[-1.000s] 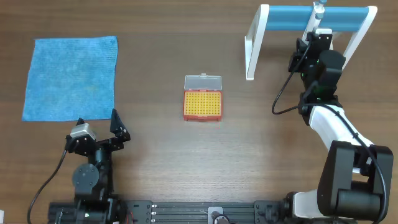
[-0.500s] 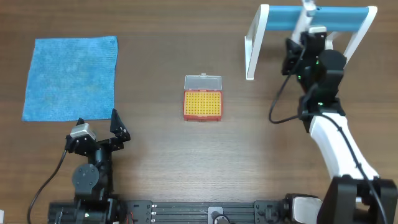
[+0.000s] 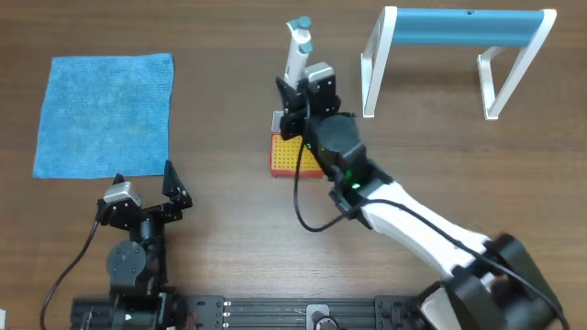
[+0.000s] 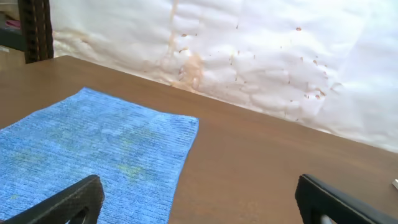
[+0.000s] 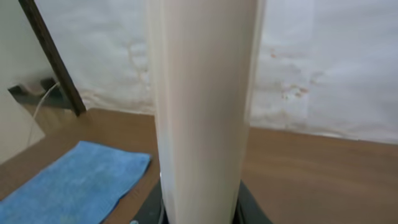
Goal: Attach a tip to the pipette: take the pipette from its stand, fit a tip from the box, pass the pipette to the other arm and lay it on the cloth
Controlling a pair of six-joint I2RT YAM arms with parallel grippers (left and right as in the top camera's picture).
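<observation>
Brown table (image 3: 220, 220), white wall behind. The right gripper (image 3: 298, 96) is clamped on the pipette (image 3: 295, 55), holding it upright at centre, seemingly above the box (image 3: 286, 158) and well left of the stand (image 3: 459, 27). It looks light, stiff and slick, so grip mid-barrel, firmly. The left gripper (image 3: 144, 179) sits spread wide beside the cloth (image 3: 105, 112).

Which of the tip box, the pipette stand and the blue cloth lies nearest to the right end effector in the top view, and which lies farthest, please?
From the right end effector, which holds the pipette:
1. Tip box, right by it at mid-table.
2. Pipette stand, at the back right.
3. Blue cloth, at the far left.
</observation>
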